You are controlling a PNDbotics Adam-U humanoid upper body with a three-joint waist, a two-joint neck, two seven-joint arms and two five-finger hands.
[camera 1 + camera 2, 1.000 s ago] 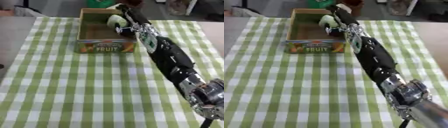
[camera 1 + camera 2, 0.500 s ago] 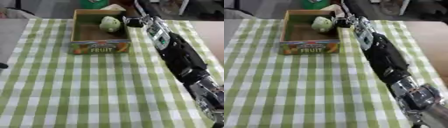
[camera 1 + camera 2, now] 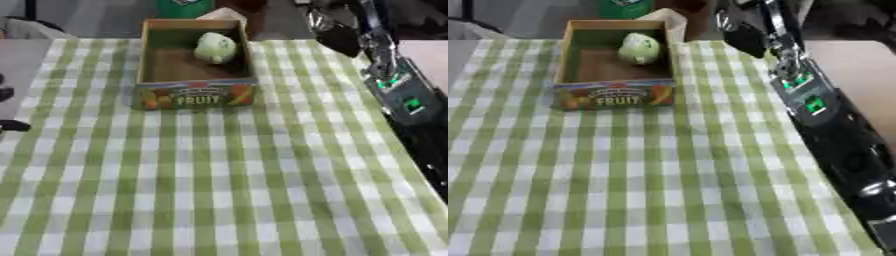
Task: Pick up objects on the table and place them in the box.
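One box (image 3: pixel 194 95) stood at the far middle of the table (image 3: pixel 219 190) — cardboard, open at the top, its near wall printed with fruit pictures and the word FRUIT. Inside it I counted one object: a pale green, rounded item (image 3: pixel 215 47) lying against the far right corner of the box floor. I could not make out what kind of item it was. The table was covered by one green-and-white checked cloth, and I counted no other loose object on it.

My right arm (image 3: pixel 820 115) came in along the right side of the view, one green indicator panel lit on its forearm. My right hand (image 3: pixel 744 33) hung beyond the far right corner of the box, apart from the box and the green item — it held nothing that I could see. The hand showed only as a dark, blurred shape, so I cannot tell how far its fingers were spread.
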